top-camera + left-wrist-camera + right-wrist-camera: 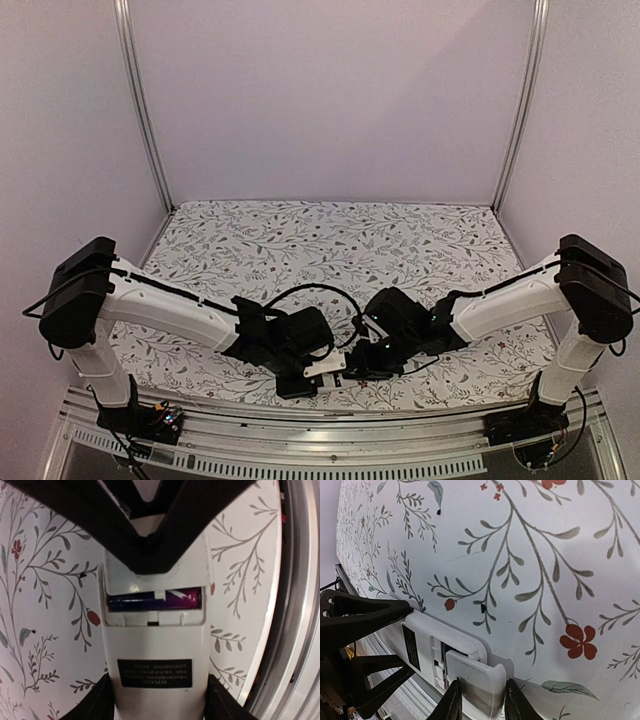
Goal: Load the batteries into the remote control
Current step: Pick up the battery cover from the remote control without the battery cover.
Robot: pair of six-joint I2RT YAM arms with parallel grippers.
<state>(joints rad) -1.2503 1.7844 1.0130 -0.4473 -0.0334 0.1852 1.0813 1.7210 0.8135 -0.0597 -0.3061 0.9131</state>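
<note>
Lying back-up at the middle of the floral-patterned table's (330,240) near edge, one remote control (155,645) is sitting between the two grippers, its white back facing the cameras. The left gripper (160,702) is clamping it by its long sides at the end bearing one black label (155,673), with a dark finger (95,702) pressing against each side. One battery compartment (155,619) is standing partly uncovered, and one battery (150,600), dark purple, is lying crosswise in it. Whether a second is sitting behind it I cannot tell, since one white battery cover (125,577) is overlapping the far part of the opening. The right gripper (482,702) is standing narrow, one fingertip on the outer face of that cover and the other just past its end. Seen from the left wrist, the right gripper's black body is blocking the far end of the remote. From above, both wrists are hiding nearly all of it, leaving only a sliver of white showing. Around it, one metal rail (330,440) is running just beside the table's near edge, one black cable (320,292) is looping over the grippers toward the table's middle, and two metal posts (140,100) are rising at the far corners against pale walls (330,100).
</note>
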